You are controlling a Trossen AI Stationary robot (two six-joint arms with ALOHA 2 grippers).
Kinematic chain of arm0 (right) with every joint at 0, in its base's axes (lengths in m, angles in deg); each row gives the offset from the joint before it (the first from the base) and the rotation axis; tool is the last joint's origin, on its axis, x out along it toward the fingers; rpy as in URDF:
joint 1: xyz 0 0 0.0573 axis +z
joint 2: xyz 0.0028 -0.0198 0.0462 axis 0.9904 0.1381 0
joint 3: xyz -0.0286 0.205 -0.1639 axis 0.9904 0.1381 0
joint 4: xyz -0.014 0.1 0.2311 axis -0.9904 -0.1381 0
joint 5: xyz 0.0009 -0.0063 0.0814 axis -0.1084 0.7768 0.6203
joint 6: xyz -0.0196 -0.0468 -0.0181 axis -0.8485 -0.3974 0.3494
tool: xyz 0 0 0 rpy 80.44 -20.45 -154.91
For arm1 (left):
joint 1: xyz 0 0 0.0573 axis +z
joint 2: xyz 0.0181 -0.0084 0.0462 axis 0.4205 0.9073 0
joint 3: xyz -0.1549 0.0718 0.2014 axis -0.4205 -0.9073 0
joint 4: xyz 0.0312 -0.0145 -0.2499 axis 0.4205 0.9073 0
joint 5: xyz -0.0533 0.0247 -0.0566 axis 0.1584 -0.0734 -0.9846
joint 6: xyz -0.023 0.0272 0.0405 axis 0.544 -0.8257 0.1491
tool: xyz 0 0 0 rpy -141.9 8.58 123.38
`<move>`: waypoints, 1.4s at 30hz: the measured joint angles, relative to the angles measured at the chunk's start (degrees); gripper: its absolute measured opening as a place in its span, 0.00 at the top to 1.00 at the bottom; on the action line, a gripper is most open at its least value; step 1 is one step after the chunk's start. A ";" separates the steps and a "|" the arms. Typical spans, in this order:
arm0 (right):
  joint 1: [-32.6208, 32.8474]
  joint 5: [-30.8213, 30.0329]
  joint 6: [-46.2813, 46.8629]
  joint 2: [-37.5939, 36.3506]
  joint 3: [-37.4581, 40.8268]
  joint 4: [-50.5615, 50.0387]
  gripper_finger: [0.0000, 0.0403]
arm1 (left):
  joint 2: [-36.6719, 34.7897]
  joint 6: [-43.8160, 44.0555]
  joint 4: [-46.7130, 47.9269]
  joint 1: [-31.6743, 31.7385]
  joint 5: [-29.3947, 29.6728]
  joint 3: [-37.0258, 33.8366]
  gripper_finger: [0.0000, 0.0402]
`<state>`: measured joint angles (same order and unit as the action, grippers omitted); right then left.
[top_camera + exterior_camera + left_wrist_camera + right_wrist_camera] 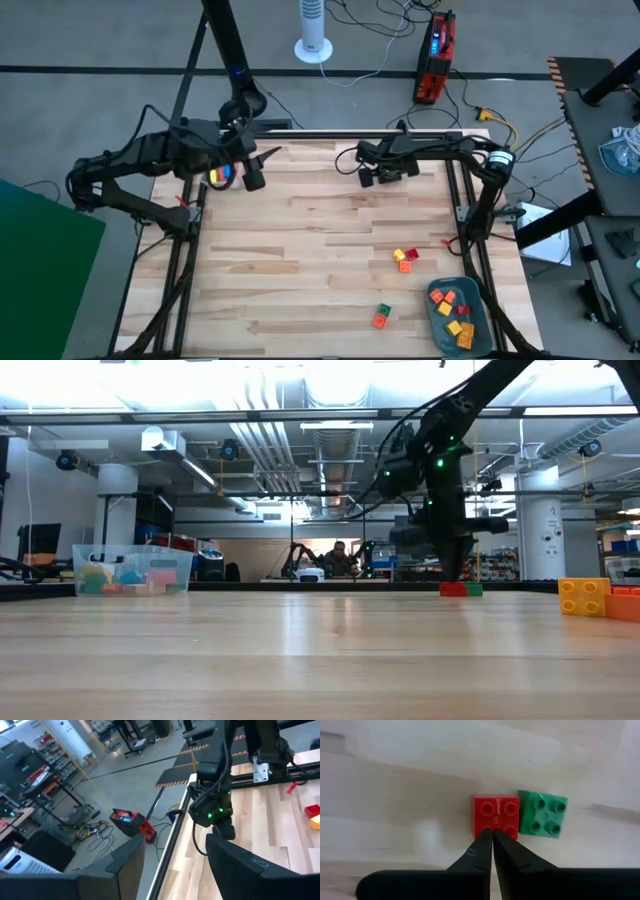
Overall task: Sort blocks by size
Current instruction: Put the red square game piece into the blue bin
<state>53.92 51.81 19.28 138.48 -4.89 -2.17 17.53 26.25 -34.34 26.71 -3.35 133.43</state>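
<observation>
A red block and a green block, both square with four studs, lie side by side on the wooden table, far from the camera in the low view. My right gripper points down over the red block, shut, with nothing between its fingers. In the high view it hides the pair. My left gripper hangs open and empty above the table's far left, near a clear box of blocks. My right gripper comes from above with its shut fingertips over the red block's top, between the two studs by one edge. Whether the tips touch the block I cannot tell. The block lies flat on the table.
A grey-blue tray at the near right holds several orange and red blocks. Loose blocks lie on the table: a red-orange cluster and a green-and-orange pair. Bare wood spreads over the table's middle and left.
</observation>
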 joint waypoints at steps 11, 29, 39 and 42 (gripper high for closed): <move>1.68 9.81 -2.28 -1.27 0.01 4.45 0.98 | 2.75 3.13 0.35 0.53 -0.04 -0.07 0.51; 6.28 13.14 -8.23 -10.35 0.02 1.42 0.78 | 6.45 22.44 -3.06 0.53 2.10 -0.07 0.51; 6.36 13.31 -12.88 -3.58 0.02 4.02 0.39 | 7.10 26.66 -2.65 0.48 2.04 -0.04 0.51; 6.36 14.85 -13.60 -2.30 0.02 4.72 0.32 | 6.98 26.66 -2.40 0.48 1.91 -0.04 0.51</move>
<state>60.28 66.66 5.68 136.18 -4.87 2.55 24.51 52.91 -36.74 27.20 -1.44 133.39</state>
